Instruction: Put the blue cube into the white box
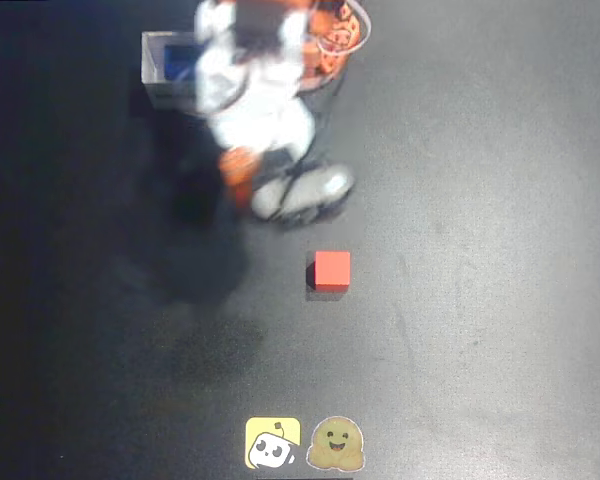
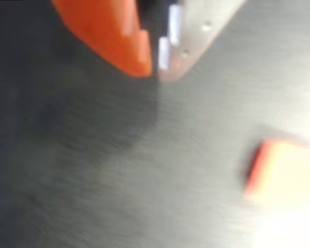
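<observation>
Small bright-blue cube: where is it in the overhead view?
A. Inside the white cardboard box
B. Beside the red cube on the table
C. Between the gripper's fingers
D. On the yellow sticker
A: blue of the small bright-blue cube shows inside the walls of the white cardboard box, partly hidden by the arm.

no readable text, two picture stickers [image 1: 305,443] on the table's [image 1: 480,250] near edge
</observation>
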Controlling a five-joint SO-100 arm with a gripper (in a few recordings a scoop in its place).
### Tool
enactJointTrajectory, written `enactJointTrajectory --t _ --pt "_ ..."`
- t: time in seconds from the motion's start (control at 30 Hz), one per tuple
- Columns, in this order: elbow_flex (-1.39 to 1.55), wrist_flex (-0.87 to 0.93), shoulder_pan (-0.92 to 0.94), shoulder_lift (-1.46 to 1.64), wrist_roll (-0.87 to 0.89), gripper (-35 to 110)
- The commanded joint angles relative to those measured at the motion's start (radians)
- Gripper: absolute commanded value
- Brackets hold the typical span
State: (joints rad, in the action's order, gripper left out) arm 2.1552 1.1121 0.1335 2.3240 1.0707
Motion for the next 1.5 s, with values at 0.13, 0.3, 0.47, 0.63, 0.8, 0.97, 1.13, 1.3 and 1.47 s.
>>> enactJointTrajectory --t 0.13,0.3,0.47,0.63,0.8,0.97,1.13,1.3,1.47 --pt "0.371 -0.006 -0.074 0.563 0.052 0" --pt "0.555 0.069 -0.097 0.873 0.15 0" --pt "0.683 -0.095 -0.097 0.873 0.313 0" --pt "0.799 -0.178 -0.087 0.851 0.42 0" --pt "0.799 0.06 -0.087 0.873 0.423 0" --pt "0.799 0.224 -0.095 0.871 0.414 0" --pt "0.799 0.222 -0.091 0.871 0.413 0" --pt "0.799 0.222 -0.091 0.871 0.413 0" --pt "0.799 0.222 -0.091 0.871 0.413 0"
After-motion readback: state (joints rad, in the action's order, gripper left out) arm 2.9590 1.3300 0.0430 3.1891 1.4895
